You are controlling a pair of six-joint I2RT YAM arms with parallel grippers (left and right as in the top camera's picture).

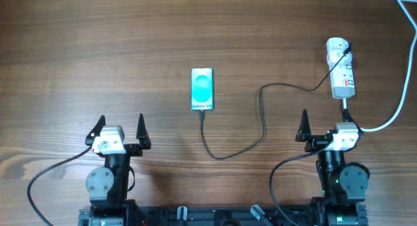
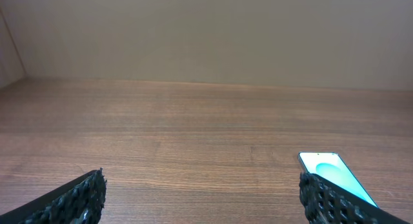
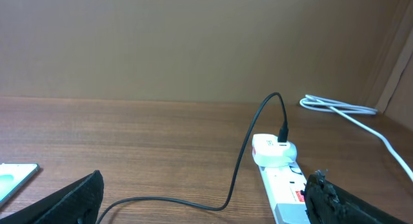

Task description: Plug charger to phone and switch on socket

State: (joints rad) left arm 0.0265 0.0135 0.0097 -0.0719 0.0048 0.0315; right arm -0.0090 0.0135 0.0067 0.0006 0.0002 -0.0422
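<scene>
Black left claw (image 1: 120, 122) and right claw (image 1: 324, 122) gape wide over wooden table (image 1: 65, 56).

We list one wooden table (image 1: 78, 50), brown grain. Lying on it:
- the phone (image 1: 202, 89), screen up, near centre
- the charger (image 1: 262, 118), looping from the phone's bottom edge to the socket (image 1: 341, 79) at far right
- a thick white cord (image 3: 342, 108) curving beside the socket
</scene>
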